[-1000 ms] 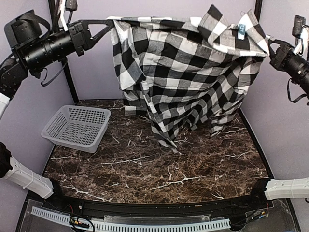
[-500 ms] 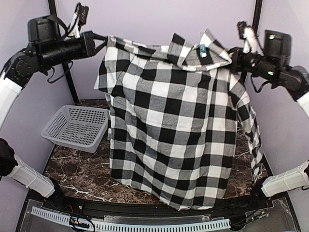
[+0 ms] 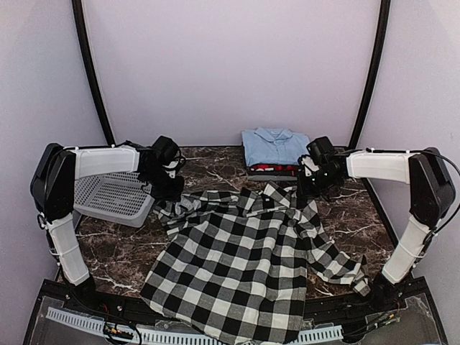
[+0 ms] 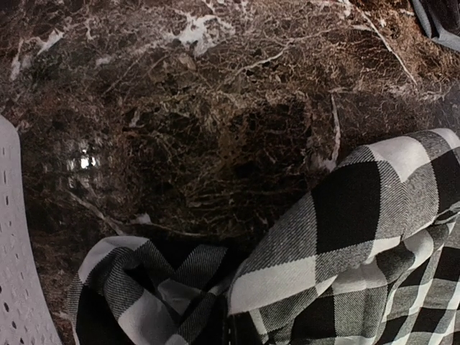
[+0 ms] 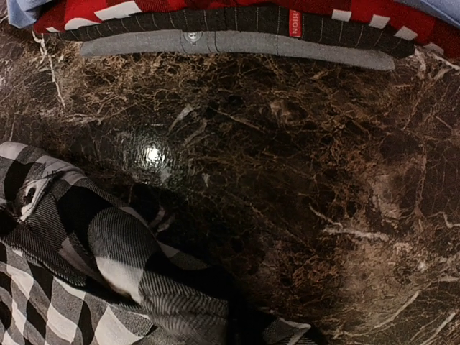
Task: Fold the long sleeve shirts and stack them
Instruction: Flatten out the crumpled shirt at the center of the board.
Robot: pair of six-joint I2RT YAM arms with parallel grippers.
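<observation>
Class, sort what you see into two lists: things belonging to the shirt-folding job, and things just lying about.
Job: checked shirt; folded blue shirt; red shirt under it.
Lying about: grey basket.

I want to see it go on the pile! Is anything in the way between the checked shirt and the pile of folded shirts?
Nothing visible is. Only bare table lies between the checked shirt and the pile at the back. The basket sits off to the left, out of the path.
</observation>
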